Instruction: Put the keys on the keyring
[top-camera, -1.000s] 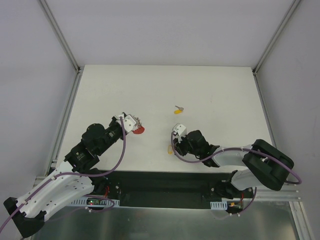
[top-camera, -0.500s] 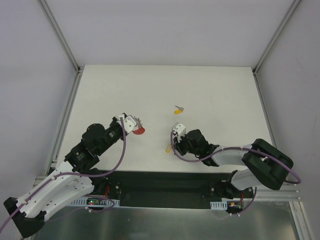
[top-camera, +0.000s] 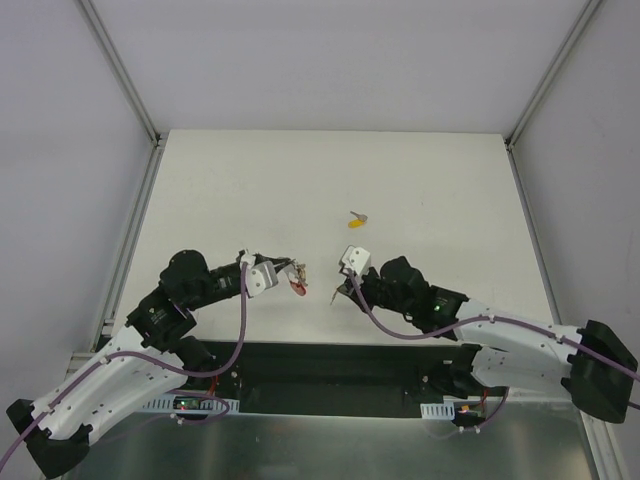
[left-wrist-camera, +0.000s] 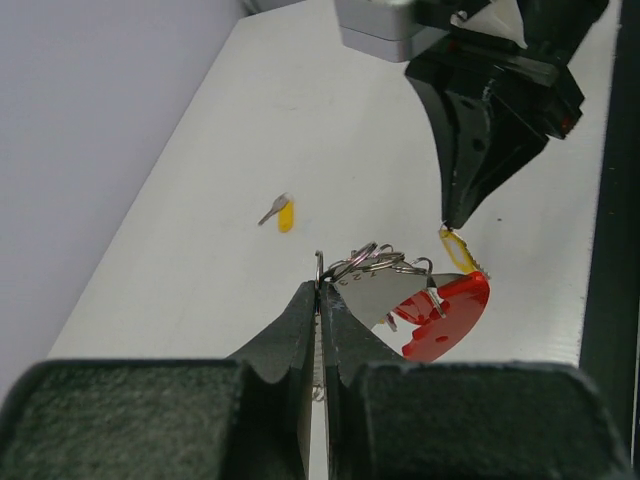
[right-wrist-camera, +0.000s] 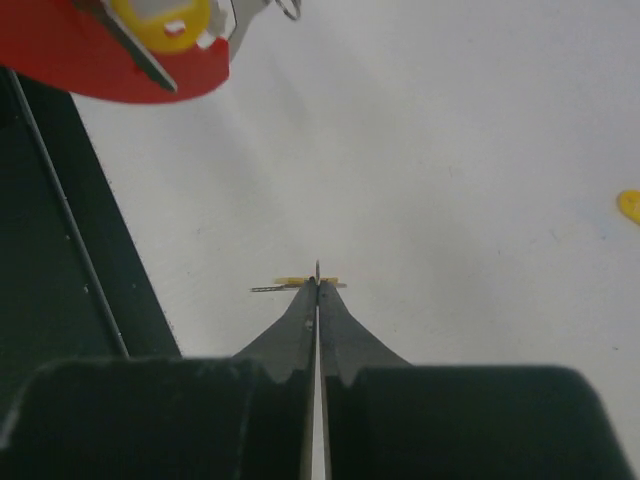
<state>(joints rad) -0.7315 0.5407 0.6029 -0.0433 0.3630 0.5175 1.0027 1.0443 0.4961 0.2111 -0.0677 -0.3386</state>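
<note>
Two grips: left tool (left-wrist-camera: 320, 288) holds the keyring (left-wrist-camera: 440, 315), right tool (right-wrist-camera: 317, 283) a key (right-wrist-camera: 290, 283).

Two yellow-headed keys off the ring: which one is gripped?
The nearer key, pinched by the right gripper, jaws shut, beside the red loop of the keyring. The other key lies free farther out on the table.

Keys (top-camera: 357, 219): yellow plastic and silver metal; keyring (left-wrist-camera: 442, 316): smooth red plastic; table (top-camera: 420, 180) matt white.

Your white table (top-camera: 430, 180) carries one loose yellow-headed key (top-camera: 356, 220), which you can see lying flat near its middle, well apart from every edge
</note>
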